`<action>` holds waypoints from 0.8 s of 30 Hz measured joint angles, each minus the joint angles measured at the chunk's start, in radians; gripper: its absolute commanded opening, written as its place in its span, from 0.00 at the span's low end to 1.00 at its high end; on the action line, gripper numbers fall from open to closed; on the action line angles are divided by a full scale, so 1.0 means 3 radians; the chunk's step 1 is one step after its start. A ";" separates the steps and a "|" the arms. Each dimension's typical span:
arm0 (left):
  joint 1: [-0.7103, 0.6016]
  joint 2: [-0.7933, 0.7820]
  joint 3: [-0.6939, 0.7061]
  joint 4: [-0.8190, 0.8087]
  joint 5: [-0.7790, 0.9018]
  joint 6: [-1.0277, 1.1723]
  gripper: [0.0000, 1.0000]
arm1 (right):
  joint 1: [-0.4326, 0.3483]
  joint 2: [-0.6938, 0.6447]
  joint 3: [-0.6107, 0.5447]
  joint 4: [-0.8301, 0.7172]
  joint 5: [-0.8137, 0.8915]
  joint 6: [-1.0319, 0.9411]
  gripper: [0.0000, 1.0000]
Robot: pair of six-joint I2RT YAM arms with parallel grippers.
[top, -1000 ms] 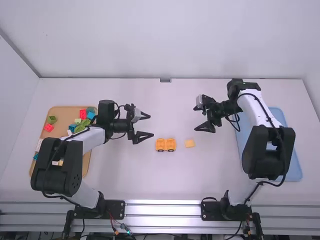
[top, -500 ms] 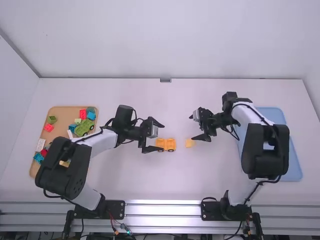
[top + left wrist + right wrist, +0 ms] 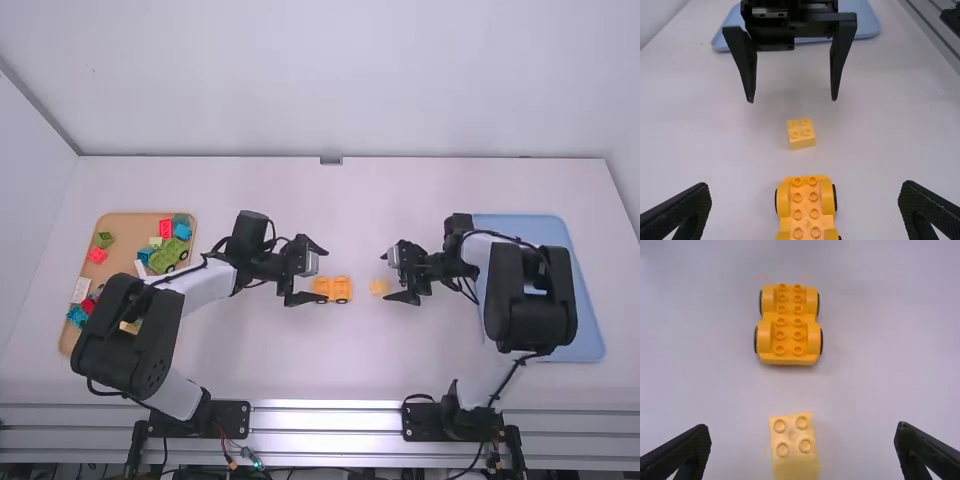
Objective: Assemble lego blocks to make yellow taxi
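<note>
Your right gripper [image 3: 386,277] drops nearer the small yellow block [image 3: 794,440] than it was half a second ago, shifting toward the camera side of the table [image 3: 300,360], while your left gripper [image 3: 326,275] holds its position by the wheeled yellow base [image 3: 788,322]. Both pairs of fingers stand wide apart with nothing between their pads. The block lies studs up, a short way off one end of the base and not touching it; the base sits on its wheels, its row of studs bare. On the left arm's side, a tan tray [image 3: 128,235] carries assorted coloured pieces, and a blue tray [image 3: 587,320] lies beneath the right arm. The step in hand looks to be the pickup of the block, with the taxi's body still to be built onto the base. Your next move calls for lowering the right gripper squarely over the block, one finger on each side, then closing and lifting. The block sits slightly askew, so an uneven close could twist it; the left gripper looks placed to steady the base when you press the block on.
</note>
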State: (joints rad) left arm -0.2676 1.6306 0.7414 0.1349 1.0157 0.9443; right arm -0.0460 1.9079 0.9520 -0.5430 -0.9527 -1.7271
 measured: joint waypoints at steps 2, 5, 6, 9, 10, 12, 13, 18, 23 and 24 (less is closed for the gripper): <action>0.0000 0.0000 0.0000 -0.0001 0.0000 -0.0001 0.99 | -0.0003 0.0181 0.0034 0.0064 -0.0006 0.0079 0.98; 0.0000 0.0000 0.0001 -0.0001 0.0000 0.0000 0.99 | 0.0010 0.0464 0.0144 -0.0078 -0.0020 0.0079 0.91; 0.0000 0.0000 0.0000 -0.0004 0.0000 0.0000 0.99 | 0.0009 0.0561 0.0201 -0.0197 -0.0024 0.0011 0.86; 0.0000 0.0000 0.0000 -0.0018 0.0000 0.0000 0.99 | 0.0005 0.0682 0.0296 -0.0448 -0.0042 -0.0251 0.68; 0.0001 0.0000 0.0000 -0.0018 0.0000 0.0000 0.99 | 0.0006 0.0692 0.0306 -0.0473 -0.0045 -0.0326 0.67; 0.0000 0.0000 0.0000 -0.0014 0.0000 0.0000 0.99 | 0.0008 0.0697 0.0313 -0.0470 -0.0046 -0.0432 0.62; 0.0000 0.0000 0.0000 -0.0015 0.0001 0.0001 0.99 | 0.0008 0.0697 0.0314 -0.0453 -0.0041 -0.0483 0.60; 0.0000 0.0000 0.0000 -0.0014 0.0000 0.0000 0.99 | 0.0025 0.0703 0.0312 -0.0299 0.0018 -0.0537 0.49; 0.0001 0.0000 0.0000 -0.0017 0.0000 0.0000 0.99 | 0.0084 0.0708 0.0219 0.0291 0.0047 -0.0221 0.40; 0.0000 0.0000 0.0000 -0.0015 0.0000 0.0000 0.99 | 0.0089 0.0708 0.0207 0.0315 0.0048 -0.0201 0.39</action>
State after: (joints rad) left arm -0.2676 1.6306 0.7414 0.1303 1.0157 0.9443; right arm -0.0193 2.1204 1.0142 -0.4484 -0.9382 -1.7874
